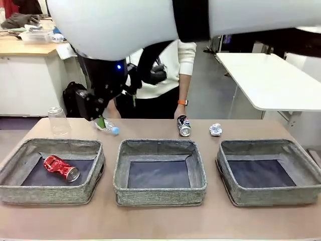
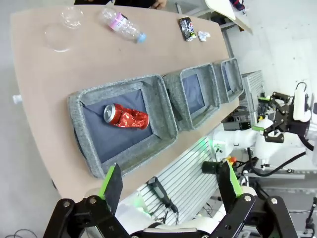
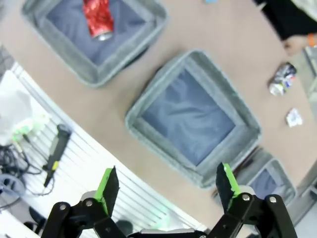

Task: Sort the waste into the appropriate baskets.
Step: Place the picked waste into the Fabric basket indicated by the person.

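A crushed red can lies in the left basket. The middle basket and right basket hold nothing. Beyond them on the table are a clear cup, a clear bottle with a blue cap, a dark blue-silver can and a white paper ball. My left gripper hangs open high over the near table edge, the red can far below it. High above the middle basket, my right gripper is open too.
A person stands at the far side with a hand just behind the dark can. A thick white arm link crosses the top of the front view. The robot's base and cables lie below the near table edge.
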`<control>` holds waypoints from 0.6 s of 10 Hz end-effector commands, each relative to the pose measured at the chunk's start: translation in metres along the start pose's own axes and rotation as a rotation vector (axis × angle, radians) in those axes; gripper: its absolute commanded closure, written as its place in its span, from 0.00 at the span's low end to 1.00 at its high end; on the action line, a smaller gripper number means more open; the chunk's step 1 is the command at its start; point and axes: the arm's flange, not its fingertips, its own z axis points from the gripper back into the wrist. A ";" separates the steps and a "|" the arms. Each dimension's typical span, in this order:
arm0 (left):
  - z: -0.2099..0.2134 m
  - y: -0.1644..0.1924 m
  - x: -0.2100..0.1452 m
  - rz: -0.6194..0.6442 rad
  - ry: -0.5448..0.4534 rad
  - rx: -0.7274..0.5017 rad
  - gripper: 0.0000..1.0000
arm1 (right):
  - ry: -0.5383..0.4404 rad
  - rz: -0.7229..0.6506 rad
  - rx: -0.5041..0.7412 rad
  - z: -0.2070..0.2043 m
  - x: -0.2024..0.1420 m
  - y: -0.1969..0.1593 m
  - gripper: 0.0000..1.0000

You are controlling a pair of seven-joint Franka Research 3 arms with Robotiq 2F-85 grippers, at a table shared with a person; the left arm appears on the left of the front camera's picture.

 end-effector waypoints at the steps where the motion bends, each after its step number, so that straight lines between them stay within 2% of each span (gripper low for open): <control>1: 0.000 0.000 0.000 0.000 -0.001 0.000 0.00 | 0.014 -0.008 -0.008 0.003 -0.008 0.010 0.00; 2: -0.021 -0.017 -0.003 -0.099 0.077 -0.120 0.00 | -0.020 -0.198 0.056 0.005 -0.039 -0.007 0.00; 3: -0.047 -0.027 0.000 -0.148 0.140 -0.216 0.00 | -0.037 -0.251 0.084 0.012 -0.058 -0.015 0.00; 4: -0.075 -0.041 0.000 -0.183 0.210 -0.362 0.00 | -0.098 -0.383 0.133 0.026 -0.095 -0.031 0.00; 6: -0.107 -0.065 -0.012 -0.252 0.282 -0.542 0.00 | -0.250 -0.629 0.223 0.042 -0.157 -0.057 0.00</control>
